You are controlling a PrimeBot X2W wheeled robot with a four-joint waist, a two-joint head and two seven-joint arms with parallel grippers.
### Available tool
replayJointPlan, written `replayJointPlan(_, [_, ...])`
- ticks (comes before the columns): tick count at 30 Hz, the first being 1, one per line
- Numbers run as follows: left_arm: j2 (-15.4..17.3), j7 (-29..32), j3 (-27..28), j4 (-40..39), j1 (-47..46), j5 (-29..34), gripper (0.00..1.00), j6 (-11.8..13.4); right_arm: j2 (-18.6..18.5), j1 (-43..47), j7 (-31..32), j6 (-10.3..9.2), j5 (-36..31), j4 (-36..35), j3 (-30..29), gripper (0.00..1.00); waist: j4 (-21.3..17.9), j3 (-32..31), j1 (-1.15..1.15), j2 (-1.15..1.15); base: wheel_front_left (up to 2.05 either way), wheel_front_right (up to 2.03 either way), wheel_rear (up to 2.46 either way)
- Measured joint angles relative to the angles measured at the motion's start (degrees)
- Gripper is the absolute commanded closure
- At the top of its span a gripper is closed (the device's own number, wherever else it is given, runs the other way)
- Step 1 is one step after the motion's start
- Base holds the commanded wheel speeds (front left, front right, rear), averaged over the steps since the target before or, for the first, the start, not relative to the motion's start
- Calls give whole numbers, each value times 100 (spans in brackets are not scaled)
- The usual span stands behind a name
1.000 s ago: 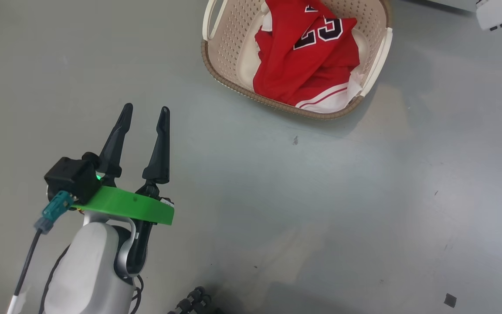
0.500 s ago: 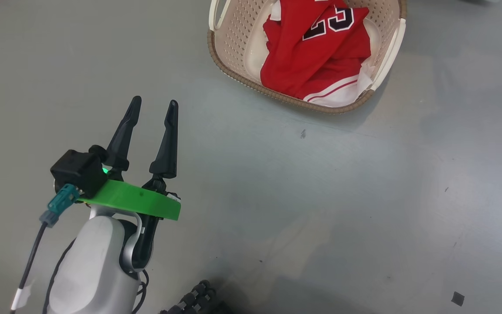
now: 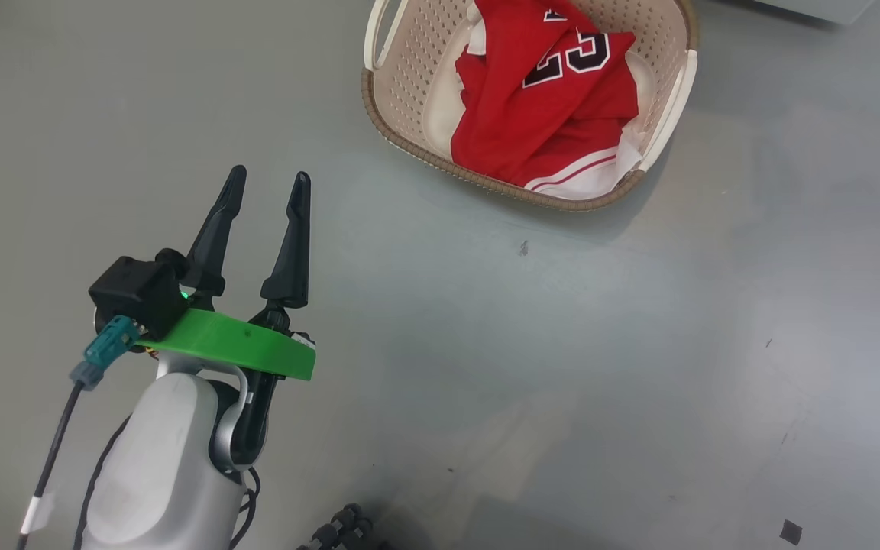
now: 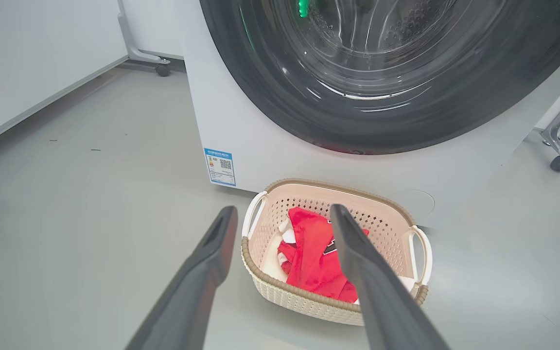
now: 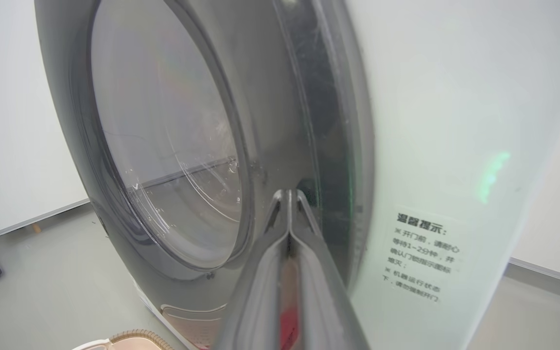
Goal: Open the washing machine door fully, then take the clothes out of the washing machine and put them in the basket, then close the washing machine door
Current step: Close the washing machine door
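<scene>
My left gripper (image 3: 270, 174) stands fully spread and empty over the grey floor (image 3: 562, 344). Ahead and to the right of its fingers sits the cream perforated plastic basket (image 3: 440, 162), holding the bright red jerseys (image 3: 547, 114). My right gripper (image 5: 288, 194) is pressed shut on nothing, tips at the round black-rimmed glass door (image 5: 163, 146), just beside the white washing machine front (image 5: 430, 121). I cannot tell whether the door has latched. I recommend a square, steady push on the rim, clear of the glass.
</scene>
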Motion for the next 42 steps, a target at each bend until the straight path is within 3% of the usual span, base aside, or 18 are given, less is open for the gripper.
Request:
replayJointPlan(20, [130, 0, 99, 339, 193, 163, 0, 0, 308, 1904, -156, 10, 261, 291, 123, 100, -368, -1198, 0, 0, 0, 0, 0])
replayJointPlan(28, [277, 0, 183, 445, 516, 311, 0, 0, 648, 2721, -156, 5, 430, -230, -222, 100, -704, -1795, 0, 0, 0, 0, 0])
replayJointPlan(34, [344, 0, 379, 533, 919, 323, 0, 0, 1135, 3691, -156, 3, 873, -510, -616, 100, -1043, -2333, -1, 0, 0, 0, 0])
replayJointPlan(42, [364, 0, 443, 627, 1402, 371, 0, 0, 1246, 4653, -156, 2, 872, -751, -769, 100, -1417, -2973, -1, 0, 0, 0, 0])
